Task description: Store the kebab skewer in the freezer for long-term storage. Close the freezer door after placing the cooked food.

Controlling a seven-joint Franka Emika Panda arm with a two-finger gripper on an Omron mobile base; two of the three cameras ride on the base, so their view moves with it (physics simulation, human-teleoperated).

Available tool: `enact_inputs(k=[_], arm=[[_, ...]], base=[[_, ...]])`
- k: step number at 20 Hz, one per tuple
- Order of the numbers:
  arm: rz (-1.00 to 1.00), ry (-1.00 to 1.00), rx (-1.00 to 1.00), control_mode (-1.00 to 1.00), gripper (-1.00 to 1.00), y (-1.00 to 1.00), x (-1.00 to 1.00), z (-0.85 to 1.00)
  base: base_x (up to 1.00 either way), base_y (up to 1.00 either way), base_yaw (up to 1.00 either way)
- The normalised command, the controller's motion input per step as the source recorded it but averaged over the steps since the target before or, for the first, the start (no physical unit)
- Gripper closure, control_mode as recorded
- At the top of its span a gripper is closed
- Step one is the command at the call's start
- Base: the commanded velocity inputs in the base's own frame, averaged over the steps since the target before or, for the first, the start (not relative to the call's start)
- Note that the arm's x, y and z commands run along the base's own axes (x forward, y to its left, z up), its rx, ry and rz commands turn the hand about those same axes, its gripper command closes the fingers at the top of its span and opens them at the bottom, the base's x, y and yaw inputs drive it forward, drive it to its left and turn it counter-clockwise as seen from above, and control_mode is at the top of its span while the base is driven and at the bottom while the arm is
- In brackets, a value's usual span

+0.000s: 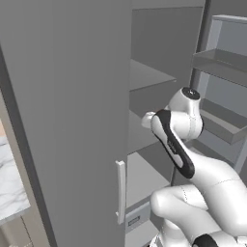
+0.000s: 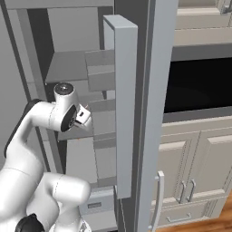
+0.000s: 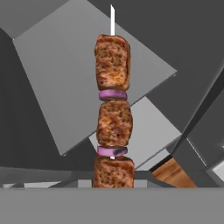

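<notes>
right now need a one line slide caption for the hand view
Shut gripper holds the kebab skewer over grey freezer shelves.

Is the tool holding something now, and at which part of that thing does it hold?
Yes. The tool is shut on the kebab skewer, gripping its lower end; the meat chunks and the stick's tip rise away from the grip, with the freezer shelves behind.

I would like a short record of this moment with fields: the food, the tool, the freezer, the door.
food: kebab skewer, three brown meat chunks with purple slices between, white stick tip showing past the far chunk
tool: shut on the kebab skewer, reaching into the open compartment
freezer: open, grey shelves visible inside
door: freezer door swung open, grey bins on its inner side
task state: skewer not yet released, door not yet closed
</notes>
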Motion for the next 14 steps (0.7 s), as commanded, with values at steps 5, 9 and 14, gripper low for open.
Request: enact_inputs(k=[5, 9, 14], arm=[[0.0, 0.0, 0.0, -1.0, 1.0, 0.02, 0.29, -0.17], [0.0, 0.0, 0.0, -1.0, 1.0, 0.0, 0.27, -0.16], [0.0, 0.0, 0.0, -1.0, 1.0, 0.0, 0.13, -0.01]], base=[[0.0, 0.0, 0.0], [0.0, 0.0, 0.0], [0.0, 0.0, 0.0]])
